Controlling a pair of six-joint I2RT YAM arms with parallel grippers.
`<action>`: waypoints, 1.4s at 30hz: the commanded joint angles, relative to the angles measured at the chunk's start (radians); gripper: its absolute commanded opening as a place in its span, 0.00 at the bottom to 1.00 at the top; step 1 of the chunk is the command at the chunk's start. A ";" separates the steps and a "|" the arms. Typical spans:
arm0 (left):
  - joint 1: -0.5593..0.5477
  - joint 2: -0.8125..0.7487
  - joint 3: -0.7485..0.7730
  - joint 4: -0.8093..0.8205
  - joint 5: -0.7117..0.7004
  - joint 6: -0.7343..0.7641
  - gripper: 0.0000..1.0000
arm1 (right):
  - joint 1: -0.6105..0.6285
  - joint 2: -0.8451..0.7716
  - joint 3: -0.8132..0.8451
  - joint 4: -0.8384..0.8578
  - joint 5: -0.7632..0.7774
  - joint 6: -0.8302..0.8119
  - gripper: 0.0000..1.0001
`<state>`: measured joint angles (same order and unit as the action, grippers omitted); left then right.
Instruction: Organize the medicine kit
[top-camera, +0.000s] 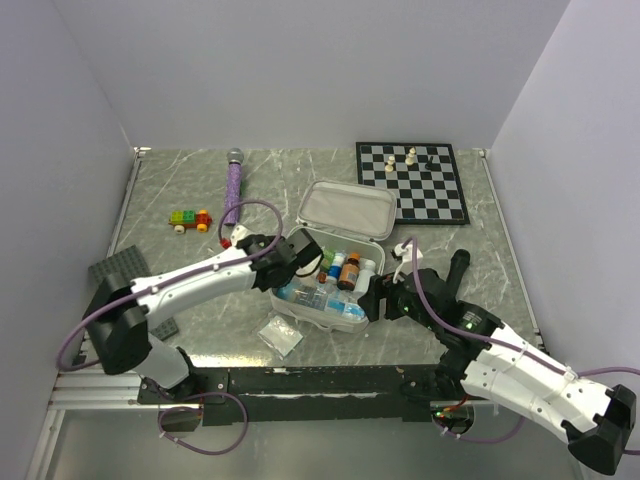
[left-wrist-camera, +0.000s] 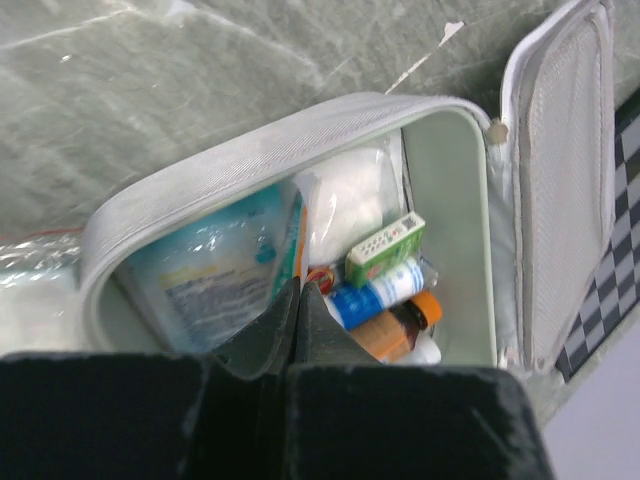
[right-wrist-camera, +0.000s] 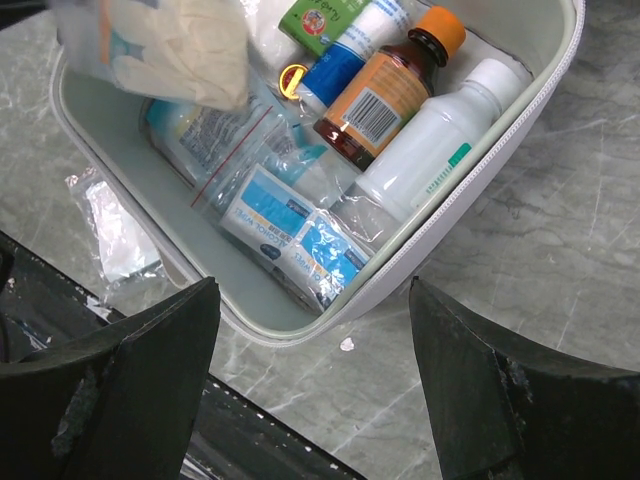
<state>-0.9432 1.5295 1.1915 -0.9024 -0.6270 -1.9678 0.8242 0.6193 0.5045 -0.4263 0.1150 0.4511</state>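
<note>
- I see the medicine kit (top-camera: 347, 212) in the middle of the table (top-camera: 490, 250), its lid hinged back toward the chessboard (top-camera: 432, 195).
- The left gripper (top-camera: 298, 258) hangs over the kit's left side with its fingers (left-wrist-camera: 270, 335) pressed together. I cannot tell whether they pinch the edge of the blue packet (left-wrist-camera: 215, 270).
- The right gripper (right-wrist-camera: 315, 300) sits at the kit's near-right corner, jaws spread wide, holding nothing.
- Inside are a brown orange-capped bottle (right-wrist-camera: 385, 95) beside a white bottle (right-wrist-camera: 430, 150), a green box (left-wrist-camera: 385, 248) and blue sachets (right-wrist-camera: 295, 235).
- A small clear bag (top-camera: 280, 335) lies just outside the near rim.
</note>
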 joint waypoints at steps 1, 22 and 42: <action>-0.049 -0.104 -0.021 -0.067 -0.040 -0.094 0.01 | 0.000 0.010 0.009 0.023 0.003 -0.008 0.83; -0.060 0.018 0.031 -0.073 -0.109 -0.144 0.01 | -0.002 -0.039 -0.003 -0.008 -0.008 0.004 0.82; -0.029 0.037 0.099 0.146 -0.007 0.088 0.01 | 0.000 -0.039 -0.012 -0.006 0.006 0.004 0.82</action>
<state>-0.9703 1.5887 1.2625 -0.8345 -0.6617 -1.9564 0.8242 0.5861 0.4961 -0.4423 0.1070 0.4526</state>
